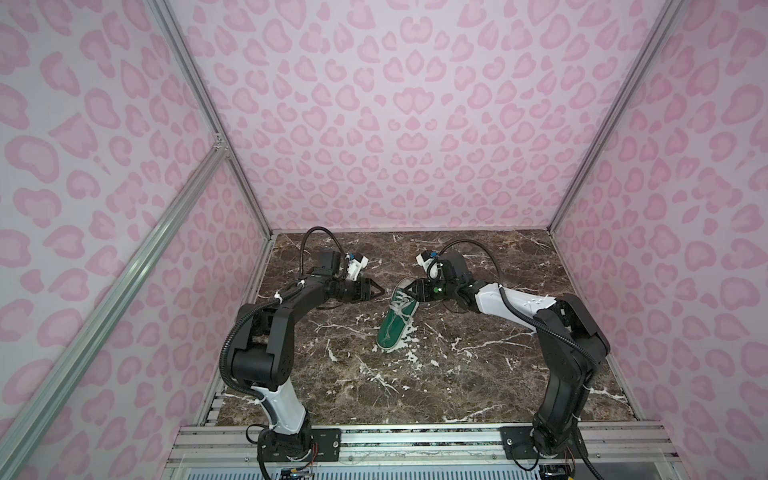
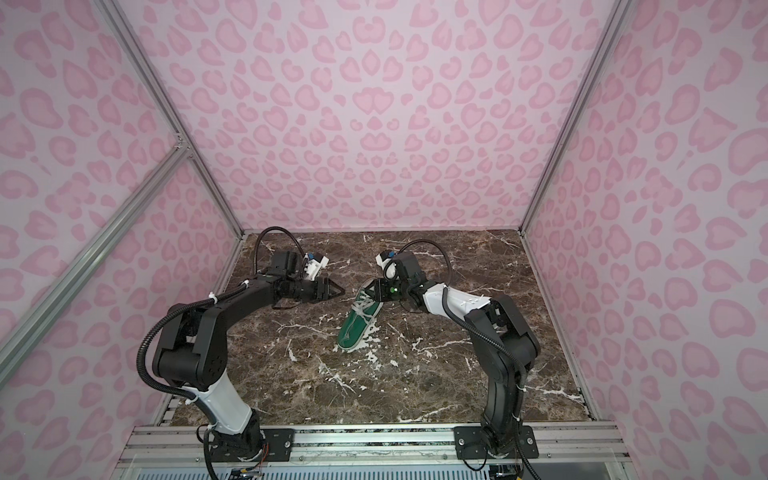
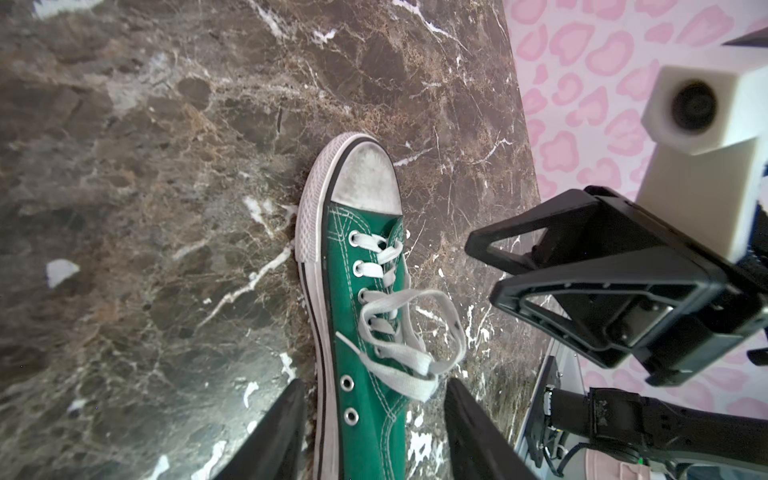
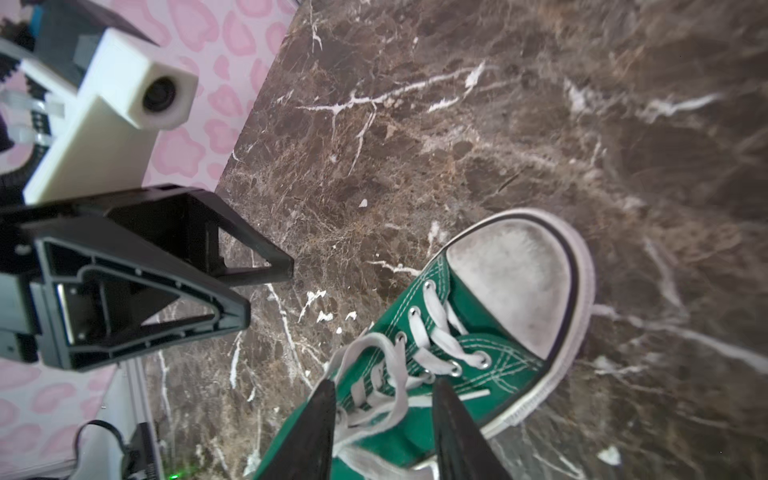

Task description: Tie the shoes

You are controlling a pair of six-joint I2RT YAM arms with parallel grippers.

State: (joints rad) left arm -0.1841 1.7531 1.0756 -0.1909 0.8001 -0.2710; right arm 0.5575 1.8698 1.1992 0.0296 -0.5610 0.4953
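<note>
One green sneaker [image 1: 392, 328] [image 2: 353, 328] lies near the middle of the marble table, its white toe cap towards the back wall. Its white laces [image 3: 399, 376] [image 4: 428, 316] sit loose in a slack loop over the tongue. My left gripper [image 1: 383, 292] [image 2: 343, 292] [image 3: 374, 384] is open just left of the shoe's far end, holding nothing. My right gripper [image 1: 409, 286] [image 2: 371, 286] [image 4: 384, 384] hangs over the laced part from the right. Its jaws are apart and both fingers are clear of the lace loop. Each wrist view also shows the opposite gripper [image 3: 482, 270] [image 4: 268, 291] open.
The brown marble table [image 1: 457, 374] is closed in by pink patterned walls [image 1: 374, 124] at the back and both sides. An aluminium rail [image 1: 415, 440] carrying both arm bases runs along the front edge.
</note>
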